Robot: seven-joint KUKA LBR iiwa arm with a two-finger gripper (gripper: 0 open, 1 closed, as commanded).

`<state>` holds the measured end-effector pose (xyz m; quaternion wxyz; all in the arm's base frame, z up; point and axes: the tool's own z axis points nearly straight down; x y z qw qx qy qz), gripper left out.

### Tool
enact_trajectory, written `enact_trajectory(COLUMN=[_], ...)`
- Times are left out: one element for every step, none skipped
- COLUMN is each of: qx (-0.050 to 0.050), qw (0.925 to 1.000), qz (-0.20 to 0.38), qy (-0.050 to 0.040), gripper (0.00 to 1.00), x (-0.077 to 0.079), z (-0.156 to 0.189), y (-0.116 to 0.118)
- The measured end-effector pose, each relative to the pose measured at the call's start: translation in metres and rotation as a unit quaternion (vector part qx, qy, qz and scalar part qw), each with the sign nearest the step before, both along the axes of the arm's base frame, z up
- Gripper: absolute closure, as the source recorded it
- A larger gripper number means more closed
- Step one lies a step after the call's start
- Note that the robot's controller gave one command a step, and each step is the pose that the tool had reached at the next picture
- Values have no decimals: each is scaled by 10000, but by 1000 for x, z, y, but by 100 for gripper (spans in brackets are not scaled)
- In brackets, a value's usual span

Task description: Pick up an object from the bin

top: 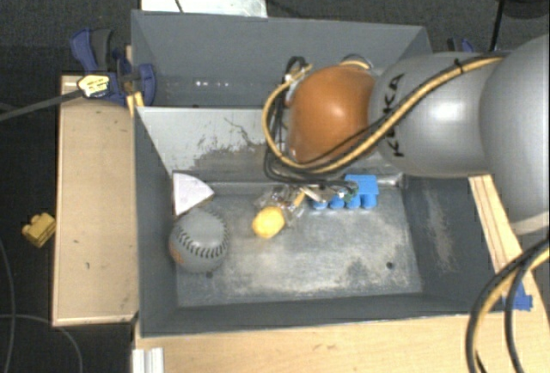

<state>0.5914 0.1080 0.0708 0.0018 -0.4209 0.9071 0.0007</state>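
My gripper (pixel 292 199) hangs low near the middle of the bin, mostly hidden under the orange wrist cover. Only metal finger parts show below it. A small yellow rounded thing (pixel 267 223) lies on the bin floor right at the fingertips, just to their lower left; whether the fingers touch it I cannot tell. A blue toothed plastic piece (pixel 352 193) lies directly to the right of the gripper, partly covered by the arm.
A grey ball with stitching (pixel 198 242) rests at the bin's left front. A white triangular piece (pixel 191 191) lies behind it against the left wall. The arm spans the bin's back right.
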Motion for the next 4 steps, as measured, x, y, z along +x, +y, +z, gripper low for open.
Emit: enact_trajectory(qx=[-3,-11,-8,-4], qw=[10000,10000,10000,10000], qz=[-8,-13,-22,-24], qy=[26,57,30,-9], gripper=[100,100,100,100], x=[-2,-3,-2,0], z=[5,25,57,78], y=[0,0,0,0])
